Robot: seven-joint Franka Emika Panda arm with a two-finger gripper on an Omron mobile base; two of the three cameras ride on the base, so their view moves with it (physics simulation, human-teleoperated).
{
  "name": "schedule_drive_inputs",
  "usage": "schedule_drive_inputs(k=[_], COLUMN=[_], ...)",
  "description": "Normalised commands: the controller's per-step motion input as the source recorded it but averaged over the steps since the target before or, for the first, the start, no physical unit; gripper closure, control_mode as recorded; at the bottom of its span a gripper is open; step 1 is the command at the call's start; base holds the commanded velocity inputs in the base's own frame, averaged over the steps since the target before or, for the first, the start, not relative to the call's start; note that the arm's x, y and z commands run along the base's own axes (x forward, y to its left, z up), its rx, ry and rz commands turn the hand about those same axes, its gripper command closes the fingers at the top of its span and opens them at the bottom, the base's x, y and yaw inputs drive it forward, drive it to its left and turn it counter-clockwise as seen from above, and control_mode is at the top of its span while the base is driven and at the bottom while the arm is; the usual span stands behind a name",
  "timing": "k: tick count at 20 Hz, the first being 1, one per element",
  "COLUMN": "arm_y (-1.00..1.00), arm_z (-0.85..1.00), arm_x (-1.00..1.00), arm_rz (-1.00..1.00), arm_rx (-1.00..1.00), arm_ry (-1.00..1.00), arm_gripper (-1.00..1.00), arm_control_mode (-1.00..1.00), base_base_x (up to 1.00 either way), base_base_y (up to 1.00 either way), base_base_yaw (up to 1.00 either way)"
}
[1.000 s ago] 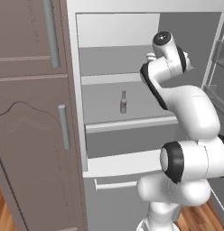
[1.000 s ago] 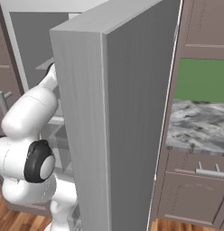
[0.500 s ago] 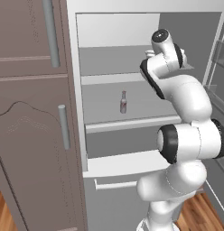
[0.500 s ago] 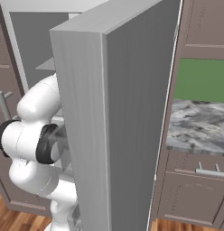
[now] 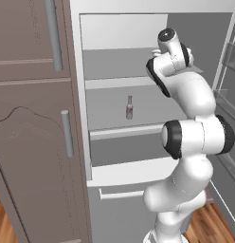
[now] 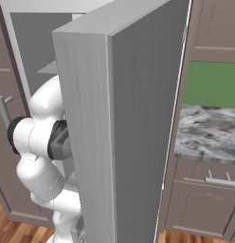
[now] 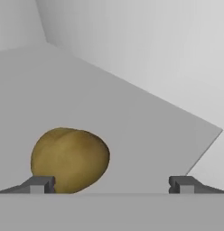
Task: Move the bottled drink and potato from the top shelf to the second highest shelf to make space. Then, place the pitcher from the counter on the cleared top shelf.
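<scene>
A glossy white arm [image 5: 195, 137] of rounded segments with dark joint bands and caps.

Even, flat rendered light, soft faint shadows, no glare, slightly soft edges throughout.

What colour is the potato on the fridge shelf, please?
Yellow-brown, a dull mustard tone; the potato shows best in the hand view.

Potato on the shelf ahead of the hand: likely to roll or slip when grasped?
The potato looks rounded and smooth, so it may roll if nudged. It sits off-centre, by one fingertip of the open hand, so closing now might push it aside.
</scene>
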Motion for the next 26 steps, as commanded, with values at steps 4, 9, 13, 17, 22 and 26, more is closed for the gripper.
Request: schedule_drive_inputs(k=[4, 9, 13, 17, 22, 26], arm_y=[0.05, 0.08, 0.02, 0.0, 0.0, 0.0], arm_z=[0.0, -0.01, -0.1, -0.15, -0.12, -0.02], arm_x=[0.08, 0.01, 0.05, 0.14, 0.21, 0.22], arm_rz=[0.0, 0.0, 0.0, 0.0, 0.0, 0.0], arm_rx=[-0.03, -0.04, -0.03, -0.01, 0.0, 0.0], arm_ry=[0.0, 0.0, 0.0, 0.0, 0.0, 0.0], arm_gripper=[-1.0, -1.0, -1.0, -1.0, -1.0, -1.0], arm_control_mode=[-1.0, -1.0, -1.0, -1.0, -1.0, -1.0], base_base_x=[0.0, 0.0, 0.0, 0.0, 0.0, 0.0], base_base_y=[0.0, 0.0, 0.0, 0.0, 0.0, 0.0], base_base_yaw=[0.0, 0.0, 0.0, 0.0, 0.0, 0.0])
